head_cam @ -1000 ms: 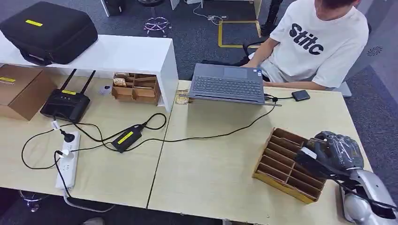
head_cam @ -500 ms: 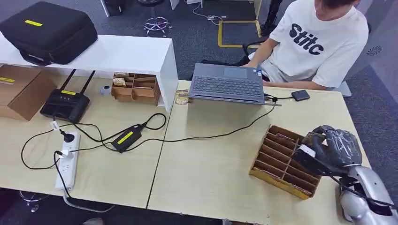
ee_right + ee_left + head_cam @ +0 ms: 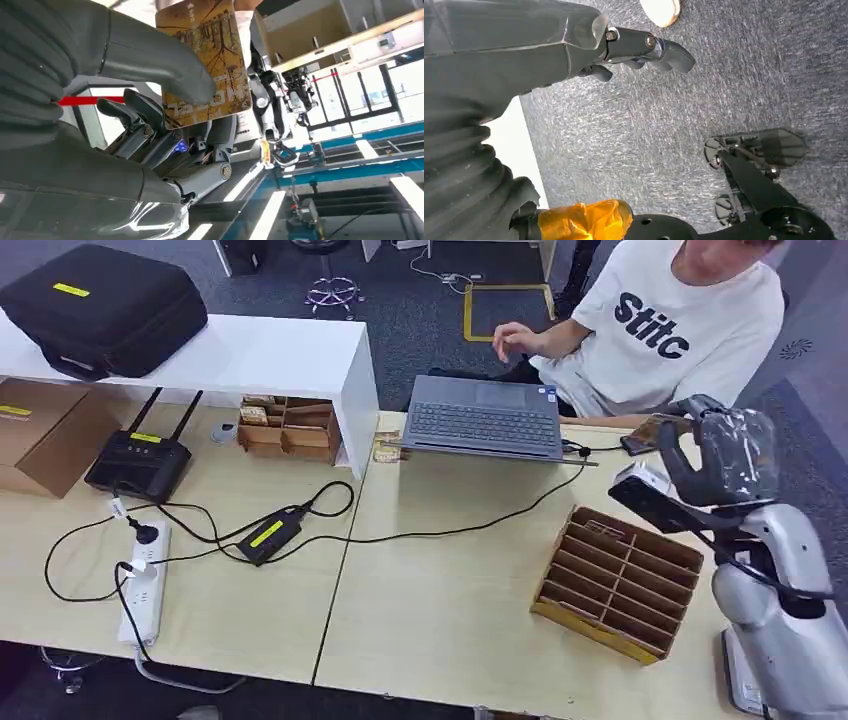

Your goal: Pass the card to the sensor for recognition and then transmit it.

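Note:
My right hand [image 3: 718,452] is raised above the table's far right side and pinches a brown-and-gold patterned card [image 3: 207,57] between thumb and fingers. A brown edge of the card [image 3: 660,427] pokes out past the hand. Just below it lies the small black sensor [image 3: 630,446], wired to the laptop and partly covered by my hand. My left hand [image 3: 644,47] hangs over grey carpet and holds nothing, its fingers loosely apart.
A wooden slotted rack [image 3: 620,580] sits under my right arm. An open laptop [image 3: 485,420] and its cable lie mid-table. A person in a white T-shirt [image 3: 690,320] sits behind, one hand [image 3: 515,338] raised. Router, power strip and boxes occupy the left.
My right hand has lifted from the slotted rack, up and toward the table's far edge, carrying the card. The person's hand has come up off the laptop.

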